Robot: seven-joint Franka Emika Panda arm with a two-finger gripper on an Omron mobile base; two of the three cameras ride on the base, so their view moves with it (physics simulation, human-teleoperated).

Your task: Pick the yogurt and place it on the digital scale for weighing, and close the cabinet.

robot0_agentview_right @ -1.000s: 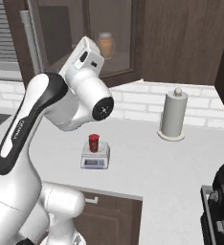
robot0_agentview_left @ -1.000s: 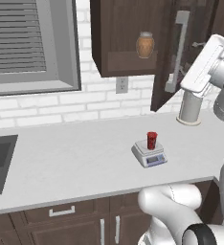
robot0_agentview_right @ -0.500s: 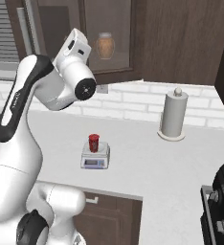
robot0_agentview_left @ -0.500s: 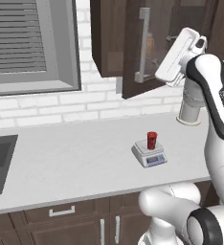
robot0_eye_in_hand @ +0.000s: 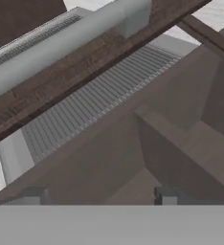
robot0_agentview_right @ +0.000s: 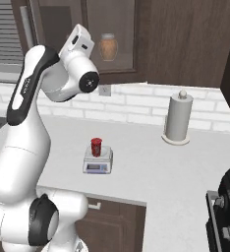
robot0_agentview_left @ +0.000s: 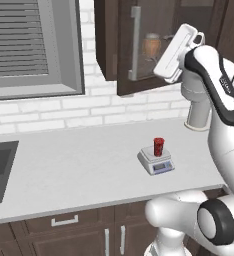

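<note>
The gripper (robot0_eye_in_hand: 100,195) rides high at the end of the raised arm, close against the front of the cabinet door; in the hand view its two dark fingertips (robot0_eye_in_hand: 167,195) stand apart with nothing between them, so the jaws look open and empty, though how wide they stand is hard to judge. The hand seems set there to push, not to grasp: a flat shove on the panel would swing it home.

The cabinet (robot0_agentview_left: 109,40) is the biggest thing in play, a dark-brown wall unit above the counter. Its door (robot0_agentview_left: 134,47) hangs partly ajar, edge turned toward the room, with the slim vertical metal handle (robot0_agentview_left: 135,42) on its face. Closing it is, by my reading, the step in hand and not yet done.

Below runs the pale counter (robot0_agentview_left: 79,170), backed by white brick, with a window and its blinds (robot0_agentview_left: 19,40) to the left. A paper towel roll (robot0_agentview_right: 178,118) stands upright near the wall, well clear of the work.

An amber jar (robot0_agentview_right: 107,47) with a pale lid sits on the cabinet shelf, inside the door's sweep.

The digital scale (robot0_agentview_left: 156,160) lies flat on the counter, display facing forward. The yogurt (robot0_agentview_left: 159,146) stands upright on its plate, so the weighing half appears finished.
</note>
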